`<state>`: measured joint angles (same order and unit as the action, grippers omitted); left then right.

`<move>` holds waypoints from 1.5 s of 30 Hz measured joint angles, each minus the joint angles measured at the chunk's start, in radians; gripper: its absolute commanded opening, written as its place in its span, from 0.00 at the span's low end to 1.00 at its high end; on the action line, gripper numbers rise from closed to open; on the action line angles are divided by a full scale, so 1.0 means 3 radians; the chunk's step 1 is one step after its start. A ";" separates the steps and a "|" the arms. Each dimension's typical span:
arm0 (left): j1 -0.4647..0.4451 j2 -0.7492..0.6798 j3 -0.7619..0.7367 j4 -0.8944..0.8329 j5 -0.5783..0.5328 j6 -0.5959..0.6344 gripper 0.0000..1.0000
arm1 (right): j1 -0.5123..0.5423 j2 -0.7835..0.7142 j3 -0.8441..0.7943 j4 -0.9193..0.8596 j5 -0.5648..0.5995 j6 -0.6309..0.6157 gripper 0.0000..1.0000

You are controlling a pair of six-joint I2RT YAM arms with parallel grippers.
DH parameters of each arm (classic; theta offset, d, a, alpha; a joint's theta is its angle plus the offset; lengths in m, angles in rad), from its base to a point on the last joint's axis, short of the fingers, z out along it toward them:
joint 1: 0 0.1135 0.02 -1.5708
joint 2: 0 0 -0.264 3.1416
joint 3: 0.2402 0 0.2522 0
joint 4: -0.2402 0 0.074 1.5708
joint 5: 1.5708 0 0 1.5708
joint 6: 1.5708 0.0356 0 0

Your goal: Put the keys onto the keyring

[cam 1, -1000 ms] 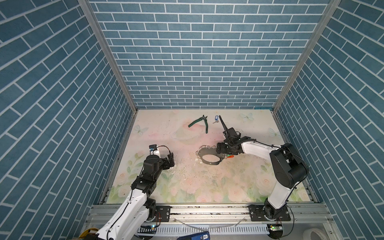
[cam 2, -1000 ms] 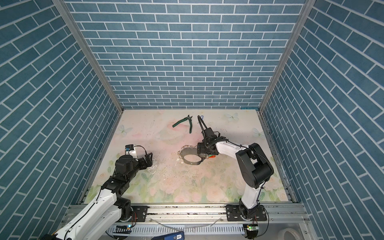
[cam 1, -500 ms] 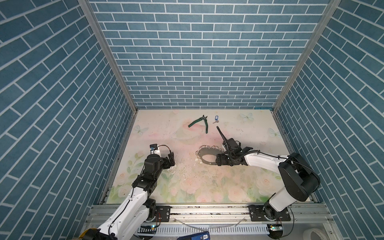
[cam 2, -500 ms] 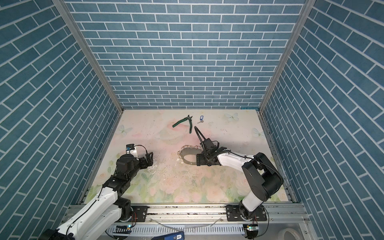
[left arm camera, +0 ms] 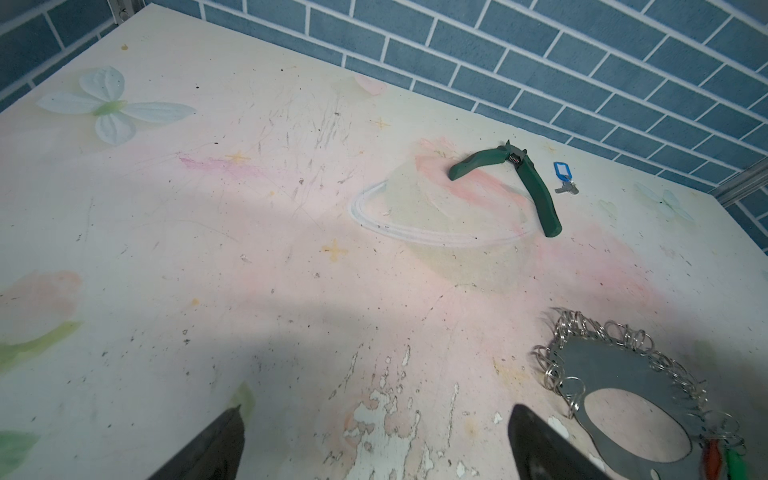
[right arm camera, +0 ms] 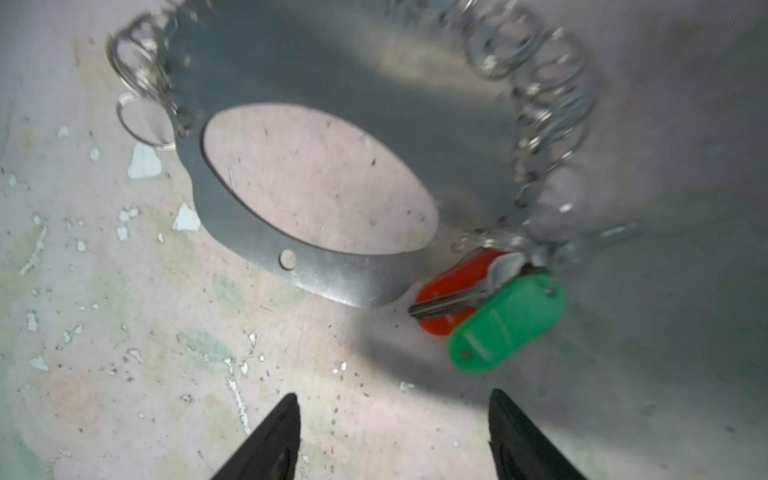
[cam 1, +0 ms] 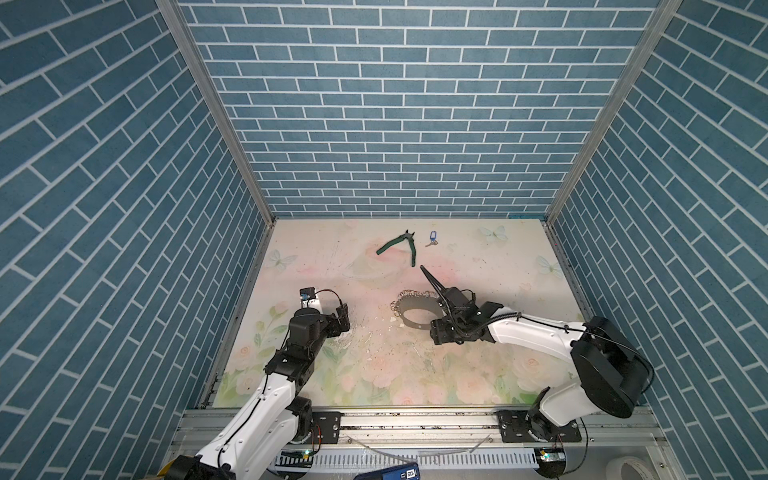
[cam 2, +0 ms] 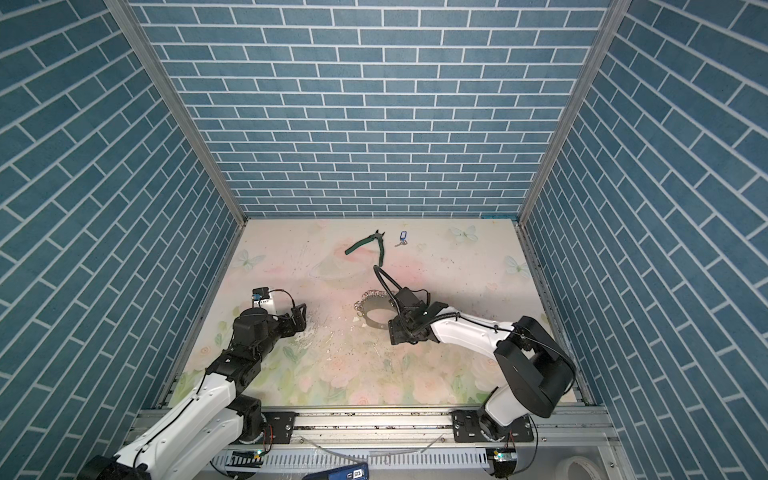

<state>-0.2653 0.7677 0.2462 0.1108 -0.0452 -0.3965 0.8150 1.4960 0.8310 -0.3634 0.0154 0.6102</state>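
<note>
Right arm (cam 1: 532, 336) has drawn back, stretched low — jaws spread, empty, just short of the keyring (right arm camera: 266, 245); keys (cam 1: 432, 237) well apart; left jaws spread wide

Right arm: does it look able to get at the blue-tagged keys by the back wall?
Probably yes. The right gripper hangs open and empty by the keyring, and the keys lie on bare table beyond it, beside the pliers but apart from them. It would be a long stretch.

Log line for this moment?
keys: off keyring, by pliers | left gripper: open, empty | right gripper: open, empty, beside keyring | keys not yet picked
</note>
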 measured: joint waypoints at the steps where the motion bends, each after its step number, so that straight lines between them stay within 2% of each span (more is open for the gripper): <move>1: 0.0000 0.0000 0.0000 0.0000 -0.0001 0.0000 1.00 | -0.0078 -0.0034 0.0025 -0.0013 0.0018 -0.0038 0.74; 5: 0.0000 0.0000 0.0000 0.0000 -0.0008 0.0000 1.00 | -0.0394 -0.0008 0.0086 0.0072 -0.0017 -0.0142 0.80; 9: 0.0000 0.0000 0.0000 0.0000 -0.0009 0.0000 1.00 | -0.0528 0.0193 0.0151 0.0125 -0.0058 -0.0221 0.81; 17: 0.0000 0.0014 0.0000 0.0000 -0.0010 0.0001 1.00 | -0.0500 0.0549 0.0224 0.0326 -0.0238 -0.0264 0.73; 27: 0.0000 0.0025 0.0000 0.0003 -0.0020 0.0001 1.00 | -0.0018 0.0615 0.0233 0.0472 -0.0268 -0.0131 0.62; 38: 0.0000 0.0024 0.0000 0.0003 -0.0019 0.0004 1.00 | 0.0448 0.0918 0.0662 0.0397 -0.0403 -0.0014 0.63; 40: 0.0000 0.0024 0.0000 0.0003 -0.0019 0.0004 1.00 | 0.0487 0.0880 0.0685 0.0327 -0.0373 -0.0017 0.63; 45: 0.0000 0.0025 0.0000 0.0003 -0.0009 0.0013 1.00 | 0.0468 0.0623 0.0680 0.0112 -0.0113 -0.0009 0.54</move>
<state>-0.2653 0.7753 0.2462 0.1116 -0.0479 -0.3927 0.9554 1.6829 1.0351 -0.3298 -0.0185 0.6075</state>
